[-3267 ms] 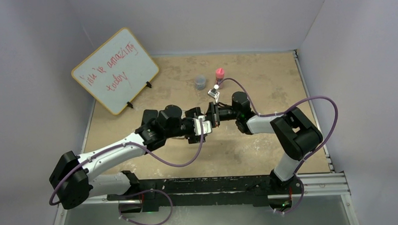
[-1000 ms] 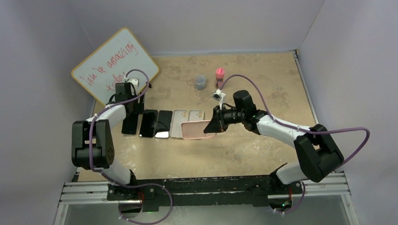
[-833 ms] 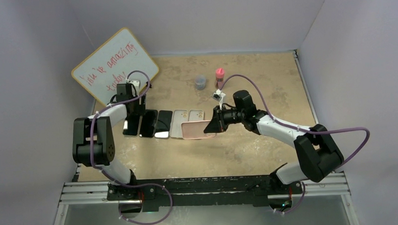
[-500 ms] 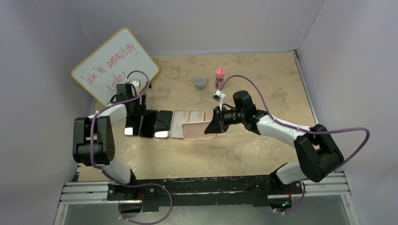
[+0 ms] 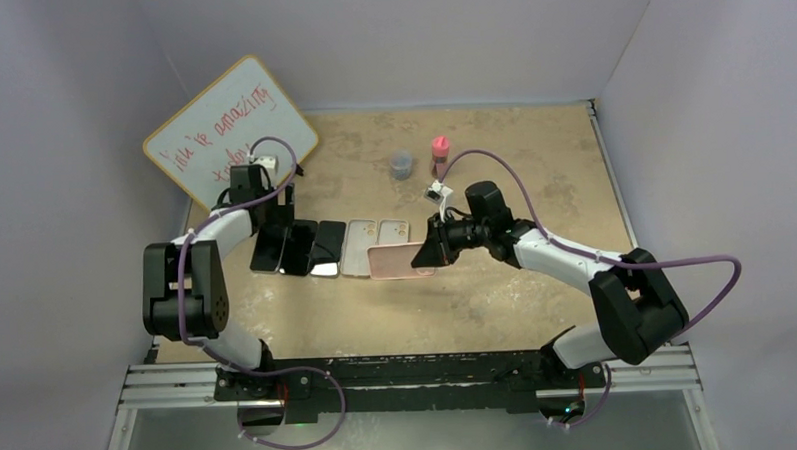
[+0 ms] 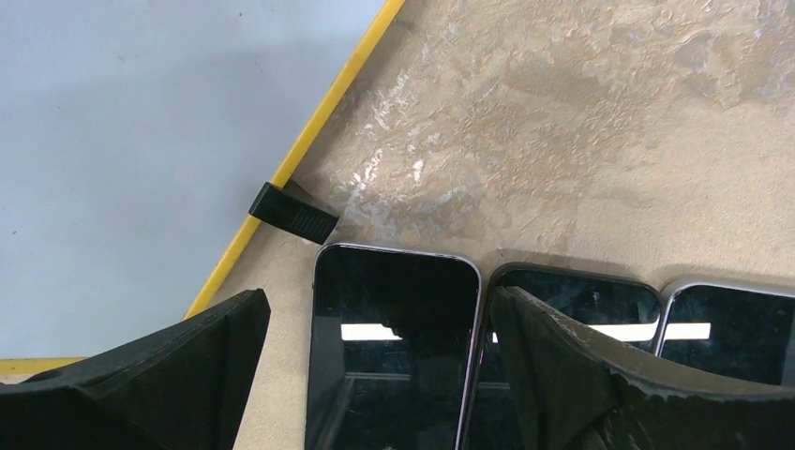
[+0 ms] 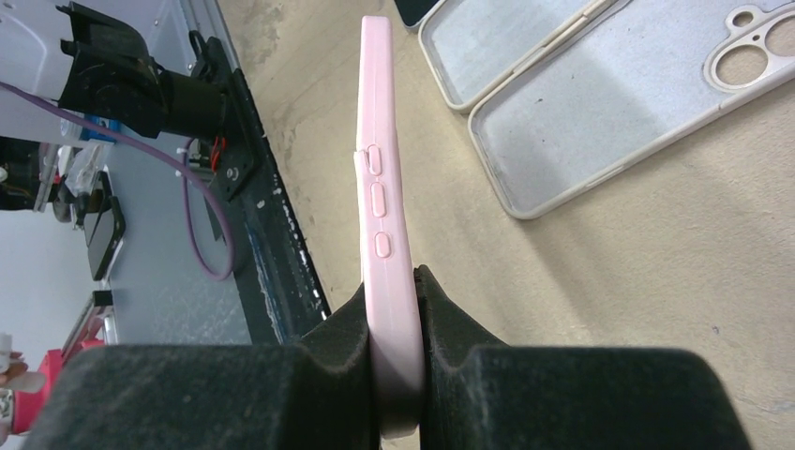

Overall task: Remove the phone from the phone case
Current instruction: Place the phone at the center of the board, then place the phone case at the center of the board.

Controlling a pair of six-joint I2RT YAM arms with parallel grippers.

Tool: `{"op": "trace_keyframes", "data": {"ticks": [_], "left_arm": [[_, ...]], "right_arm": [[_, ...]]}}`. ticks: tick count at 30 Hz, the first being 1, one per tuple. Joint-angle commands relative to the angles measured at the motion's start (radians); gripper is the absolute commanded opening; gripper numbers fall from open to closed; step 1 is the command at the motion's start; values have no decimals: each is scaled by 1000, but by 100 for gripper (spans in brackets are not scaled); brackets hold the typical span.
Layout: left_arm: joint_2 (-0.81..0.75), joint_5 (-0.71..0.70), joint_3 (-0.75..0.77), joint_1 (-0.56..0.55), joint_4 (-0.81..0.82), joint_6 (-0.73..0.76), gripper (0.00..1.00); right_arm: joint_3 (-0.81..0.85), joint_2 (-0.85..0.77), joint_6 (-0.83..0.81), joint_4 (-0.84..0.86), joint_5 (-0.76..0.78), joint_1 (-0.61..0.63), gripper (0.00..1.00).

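Observation:
My right gripper (image 5: pixel 427 252) is shut on a pink phone case (image 5: pixel 396 261), held level just above the table; in the right wrist view the pink phone case (image 7: pixel 380 187) shows edge on between the pads of the right gripper (image 7: pixel 394 295). Whether a phone sits inside it does not show. My left gripper (image 5: pixel 272 227) stands open at the left end of a row of three dark phones. In the left wrist view the leftmost phone (image 6: pixel 394 347) lies flat between the spread fingers of the left gripper (image 6: pixel 377 300), untouched.
Two empty pale cases (image 5: pixel 360 247) (image 5: pixel 391 232) lie beside the dark phones, also seen as pale cases (image 7: pixel 609 122) from the right wrist. A whiteboard (image 5: pixel 229 141) leans at the back left, its foot (image 6: pixel 292 211) near my left fingers. A grey cup (image 5: pixel 401 165) and red-capped bottle (image 5: pixel 439 154) stand behind.
The left gripper has opened wider and let go of the leftmost dark phone, which now lies flat against its neighbour. The right arm and pink case have barely moved.

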Motion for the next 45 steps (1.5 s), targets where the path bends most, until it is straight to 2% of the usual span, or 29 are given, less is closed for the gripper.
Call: {"op": "trace_keyframes", "data": {"ticks": [1, 5, 9, 11, 18, 23, 27, 33, 36, 39, 45], "left_arm": [[-80, 44, 13, 3, 30, -12, 95], [-217, 177, -41, -23, 82, 51, 95], [-368, 257, -104, -163, 105, 230, 95], [-431, 337, -127, -202, 106, 291, 95], [-605, 694, -195, -277, 156, 366, 92], [-620, 832, -220, -383, 96, 441, 92], [-586, 951, -226, -448, 84, 429, 92], [-515, 999, -219, -494, 72, 425, 88], [-456, 1050, -194, -510, 66, 395, 81], [-398, 1091, -175, -525, 60, 372, 67], [-361, 1079, -142, -539, 39, 344, 14]], "right_arm": [[51, -26, -32, -26, 15, -3, 0], [70, -19, -45, -53, 24, -3, 0], [104, -17, -97, -110, 38, 15, 0], [119, -18, -127, -137, 54, 28, 0], [182, 9, -218, -253, 62, 81, 0], [220, 19, -235, -295, 48, 103, 0], [243, 23, -252, -323, 39, 112, 0], [262, 15, -277, -335, 14, 122, 0], [266, 11, -292, -332, -6, 126, 0], [264, 6, -320, -332, -27, 128, 0], [257, -15, -360, -326, -64, 128, 0]]}}
